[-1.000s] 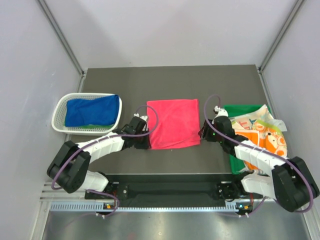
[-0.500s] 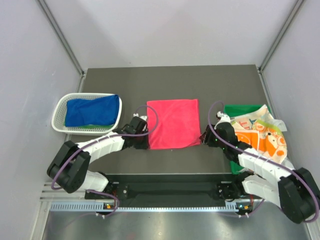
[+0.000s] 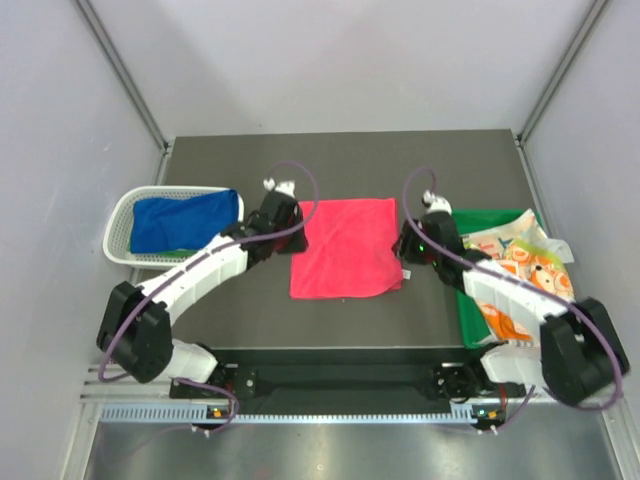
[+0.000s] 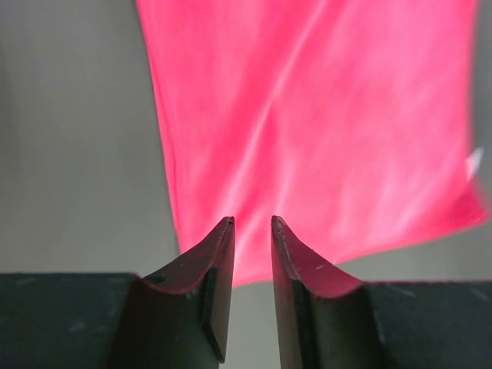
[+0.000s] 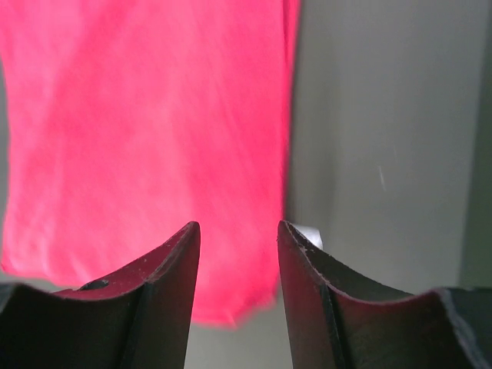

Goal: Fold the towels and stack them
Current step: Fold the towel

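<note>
We see the pink towel (image 3: 345, 250) lying spread out in a single layer at the middle of the tabletop (image 3: 350, 165), its far edge straight and its near edge a little uneven. A small white tag (image 5: 307, 234) shows at its near right corner.

The left jaws hover above the middle of the towel's left edge. In the left wrist view they stand slightly apart, a narrow gap between the tips, with pink cloth (image 4: 323, 123) and grey tabletop showing below them and nothing pinched. The right jaws sit at the towel's right edge, towards the near corner. In the right wrist view they stand well apart, the towel's edge (image 5: 146, 131) running under the gap, nothing gripped.

To the left, a blue towel (image 3: 185, 222) lies bunched in the white basket (image 3: 122, 225), filling most of it. To the right, a heap of printed towels (image 3: 530, 275), white and orange, lies crumpled on the green tray (image 3: 480, 217), partly hidden by the right arm (image 3: 500, 295). We cannot tell how many cloths are in that heap.
</note>
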Robot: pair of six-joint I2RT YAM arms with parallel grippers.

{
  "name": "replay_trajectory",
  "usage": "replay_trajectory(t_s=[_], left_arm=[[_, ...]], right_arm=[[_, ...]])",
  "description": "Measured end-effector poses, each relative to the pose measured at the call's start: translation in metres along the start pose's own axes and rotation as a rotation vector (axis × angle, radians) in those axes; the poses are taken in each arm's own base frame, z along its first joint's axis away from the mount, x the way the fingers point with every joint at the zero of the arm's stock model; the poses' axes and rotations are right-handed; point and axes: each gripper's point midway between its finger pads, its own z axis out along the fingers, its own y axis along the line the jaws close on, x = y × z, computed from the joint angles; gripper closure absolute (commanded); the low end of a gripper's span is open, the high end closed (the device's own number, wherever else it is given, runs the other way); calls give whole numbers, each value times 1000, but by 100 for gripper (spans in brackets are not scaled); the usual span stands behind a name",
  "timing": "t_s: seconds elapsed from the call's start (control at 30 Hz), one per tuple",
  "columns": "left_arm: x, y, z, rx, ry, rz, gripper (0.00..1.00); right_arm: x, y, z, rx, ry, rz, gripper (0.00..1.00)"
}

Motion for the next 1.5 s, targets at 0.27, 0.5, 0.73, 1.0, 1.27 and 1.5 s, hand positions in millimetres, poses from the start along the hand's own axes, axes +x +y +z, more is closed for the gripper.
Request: replay_trajectory(t_s=[0.27,0.5,0.73,1.0,1.27,1.5], left_arm=[[-110,24,51,-103,-140,-88,66],[-112,53,119,-154,-33,-43,52],[-118,58,140,-127,-7,-30,53],[-113,71,166,-140,26,-42,63],[-116,72,173,-133,16,-50,90],[-122,76,176,-133,-1,-60,100]], right_arm=[[-82,17,70,32,-42,-9,54],[-100,4,125,84,-1,-38,54],[-105,1,148,99,18,-65,57],[-105,-10,163,134,40,-72,76],[-104,-27,165,167,55,-53,90],[-108,-33,165,175,49,-43,100]])
